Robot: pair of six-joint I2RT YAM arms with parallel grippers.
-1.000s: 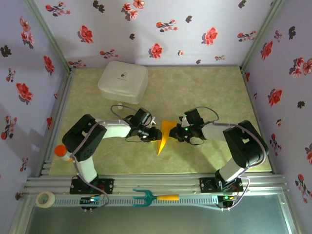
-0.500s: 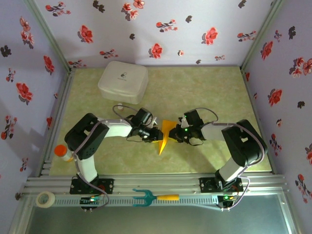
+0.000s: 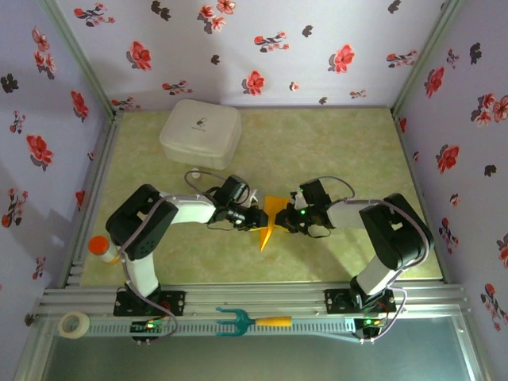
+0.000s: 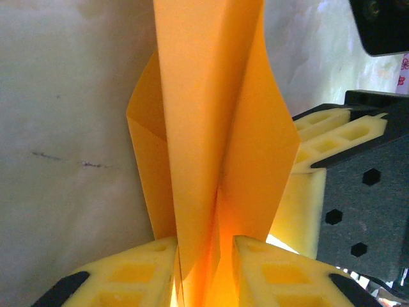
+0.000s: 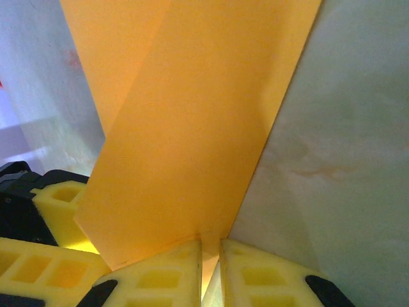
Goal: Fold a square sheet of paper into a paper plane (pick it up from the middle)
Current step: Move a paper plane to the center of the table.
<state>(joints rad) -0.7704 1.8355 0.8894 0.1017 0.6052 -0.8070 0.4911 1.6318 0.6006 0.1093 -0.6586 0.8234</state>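
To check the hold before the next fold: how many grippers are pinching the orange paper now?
2. The left gripper pinches the paper plane from the left, the right gripper from the right, at mid-table.

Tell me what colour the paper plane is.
The paper plane is plain orange-yellow, with no print. It shows best in the left wrist view.

The top view was bright and evenly lit, with only soft shadows on the surface (image 3: 341,151) and slight bowing of straight lines near the edges. In the left wrist view the paper plane (image 4: 211,128) glowed where light shone through it at the left gripper (image 4: 203,256), whose nearest parts looked blurred
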